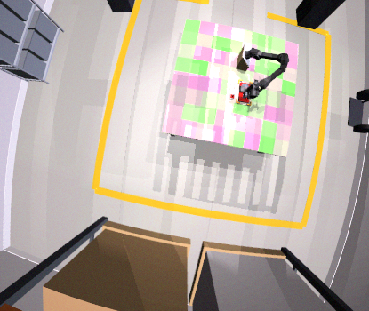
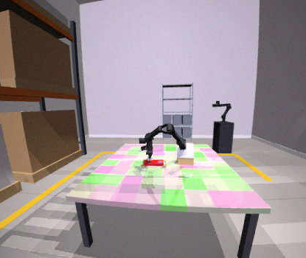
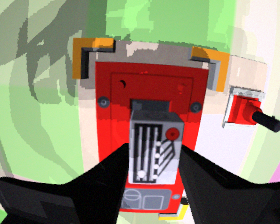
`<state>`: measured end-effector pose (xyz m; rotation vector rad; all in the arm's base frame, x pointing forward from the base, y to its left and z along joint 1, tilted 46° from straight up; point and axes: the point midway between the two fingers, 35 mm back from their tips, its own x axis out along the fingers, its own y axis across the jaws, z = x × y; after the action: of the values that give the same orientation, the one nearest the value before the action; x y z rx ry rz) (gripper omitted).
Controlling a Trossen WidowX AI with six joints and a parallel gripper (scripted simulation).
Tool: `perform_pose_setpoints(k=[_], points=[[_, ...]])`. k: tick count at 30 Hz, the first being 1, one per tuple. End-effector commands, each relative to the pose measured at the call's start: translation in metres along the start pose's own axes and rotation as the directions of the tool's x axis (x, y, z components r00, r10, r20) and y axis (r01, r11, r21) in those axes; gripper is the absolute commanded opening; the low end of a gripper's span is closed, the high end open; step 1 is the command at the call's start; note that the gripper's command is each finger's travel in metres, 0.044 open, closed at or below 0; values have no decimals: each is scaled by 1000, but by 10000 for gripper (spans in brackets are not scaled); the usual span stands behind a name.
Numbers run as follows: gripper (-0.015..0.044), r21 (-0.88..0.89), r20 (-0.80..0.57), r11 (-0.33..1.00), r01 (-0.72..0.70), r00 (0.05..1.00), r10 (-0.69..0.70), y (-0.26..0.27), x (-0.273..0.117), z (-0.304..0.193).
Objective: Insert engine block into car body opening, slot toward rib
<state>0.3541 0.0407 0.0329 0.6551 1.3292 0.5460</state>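
The red car body [image 1: 243, 100] [image 2: 158, 162] [image 3: 111, 127] lies flat between corner brackets on the table. My gripper [image 1: 245, 92] [image 2: 150, 158] [image 3: 153, 149] points down over it and is shut on the grey engine block [image 3: 145, 155], a finger on each long side. The block's slotted face with a red round cap faces the wrist camera. The block is lined up roughly along the body. Its far end overlaps the dark opening [image 3: 150, 105], part of which shows beyond it. The block hides the rest of the opening and the rib, so I cannot tell how deep it sits.
A red part with a black lever [image 1: 232, 96] [image 3: 239, 111] stands beside the car body. Yellow corner brackets [image 3: 77, 59] [image 3: 222, 75] frame the body's far end. A box [image 1: 242, 63] [image 2: 185, 161] stands by the arm's base on the patchwork-coloured table [image 1: 195, 124] [image 2: 136, 200].
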Motion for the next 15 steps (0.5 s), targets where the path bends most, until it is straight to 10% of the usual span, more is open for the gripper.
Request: perform_pose_setpoints(k=[1,15], points=[[159,-19,1,1000,-5,1000,5,1,0,0],[159,31,1,999,-5,1000,5,2,0,1]])
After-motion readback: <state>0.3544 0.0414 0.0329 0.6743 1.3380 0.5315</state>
